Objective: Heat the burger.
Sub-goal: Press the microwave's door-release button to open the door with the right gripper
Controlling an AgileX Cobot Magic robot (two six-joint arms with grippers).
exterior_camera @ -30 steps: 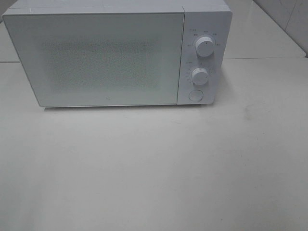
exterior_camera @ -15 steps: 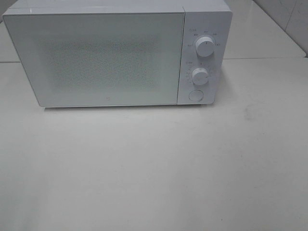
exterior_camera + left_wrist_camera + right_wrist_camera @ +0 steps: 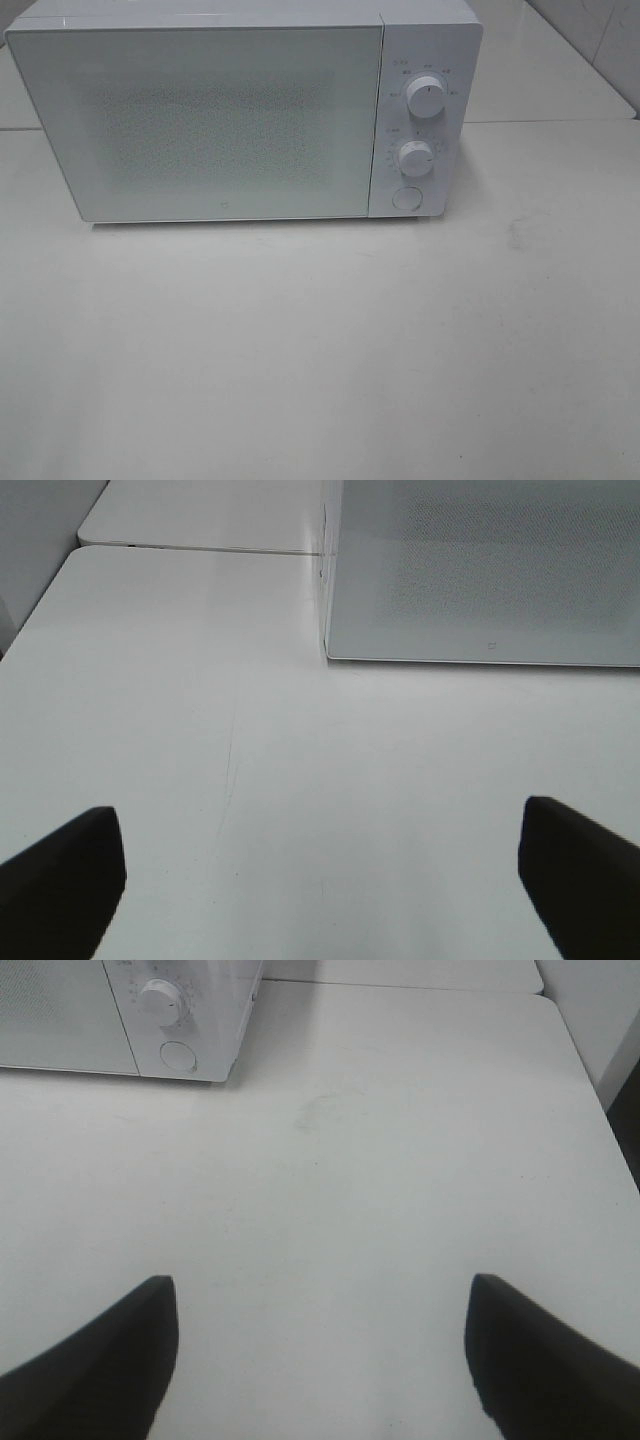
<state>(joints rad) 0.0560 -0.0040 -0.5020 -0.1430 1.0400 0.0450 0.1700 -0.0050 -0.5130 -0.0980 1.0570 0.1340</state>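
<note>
Burger's whereabouts I could not tell: from where I stood it showed in none of the views. What I could see was a white microwave (image 3: 240, 115) at the back of the pale table (image 3: 320, 360), its door (image 3: 200, 125) shut flat. The speckled panel in that door let nothing inside show through. On the control strip at the microwave's right side sat an upper knob (image 3: 426, 99), a lower knob (image 3: 415, 158) under it and a round button (image 3: 405, 197) at the bottom. A faint grey smudge (image 3: 515, 236) marked the tabletop to the right of the microwave's front corner. The left gripper (image 3: 320, 815) hung over bare table in front of the door's lower left corner. Its dark fingers (image 3: 60, 880) were spread wide apart with nothing between them. The right gripper (image 3: 322, 1285) hung over the table on the control-strip side, well short of the microwave. Its jaws also stood wide, holding nothing and touching nothing. Neither arm reached into the high camera's view, so the open stretch of table before the microwave showed only its own dull sheen.
</note>
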